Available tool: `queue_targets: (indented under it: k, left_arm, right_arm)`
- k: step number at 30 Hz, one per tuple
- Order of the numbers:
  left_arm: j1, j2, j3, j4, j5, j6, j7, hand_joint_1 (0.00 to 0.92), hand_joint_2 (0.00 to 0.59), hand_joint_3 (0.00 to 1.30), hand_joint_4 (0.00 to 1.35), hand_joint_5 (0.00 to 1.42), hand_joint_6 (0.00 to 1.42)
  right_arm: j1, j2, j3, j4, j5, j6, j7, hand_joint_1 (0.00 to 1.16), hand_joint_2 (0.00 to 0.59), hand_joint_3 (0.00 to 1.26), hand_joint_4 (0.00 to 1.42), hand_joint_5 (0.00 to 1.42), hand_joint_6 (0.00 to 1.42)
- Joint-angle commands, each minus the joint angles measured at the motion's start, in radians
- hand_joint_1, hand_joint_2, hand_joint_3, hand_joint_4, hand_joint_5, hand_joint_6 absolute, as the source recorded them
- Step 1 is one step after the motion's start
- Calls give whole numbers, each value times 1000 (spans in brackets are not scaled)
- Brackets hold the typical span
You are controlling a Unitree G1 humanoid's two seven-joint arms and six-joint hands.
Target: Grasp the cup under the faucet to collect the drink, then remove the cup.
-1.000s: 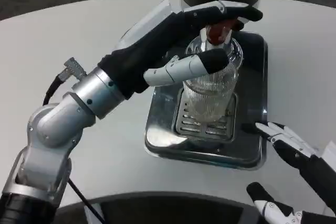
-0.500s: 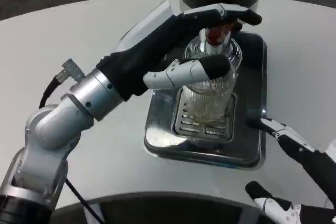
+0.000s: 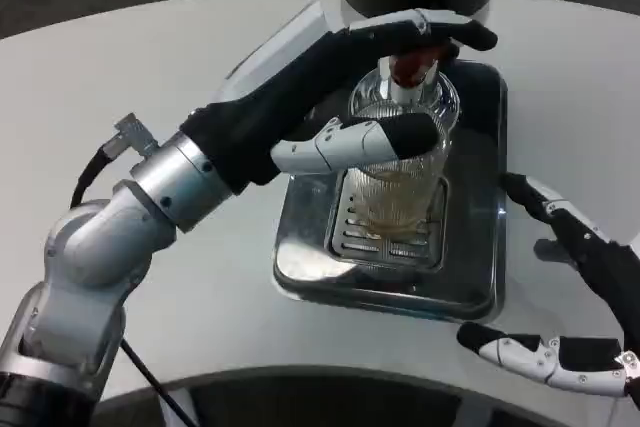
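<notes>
Ribbed glass cup (image 3: 398,182) under faucet (image 3: 408,69) | left robot hand (image 3: 345,87) at red faucet lever | right robot hand (image 3: 580,297) spread wide, empty

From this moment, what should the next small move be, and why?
Probably hold position and let it fill. The left hand reaches over the ribbed clear glass cup, fingers at the red faucet lever; amber liquid already fills much of the cup on the steel drip tray. The right hand is moving, open, beside the tray, ready to take the cup afterwards.
</notes>
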Motion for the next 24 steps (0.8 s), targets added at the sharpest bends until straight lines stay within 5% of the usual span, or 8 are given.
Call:
queue_targets:
  k: [1, 24]
  left_arm:
    - [33, 23, -25, 25, 38, -12, -24, 0, 52, 335, 190, 262, 191]
    - [19, 21, -36, 43, 69, -28, 7, 0, 53, 343, 191, 262, 191]
  right_arm:
    - [-28, 29, 15, 73, 21, -43, -53, 986, 178, 108, 84, 72, 192]
    - [-232, 155, 89, 395, 44, -181, -268, 1014, 139, 84, 84, 117, 237]
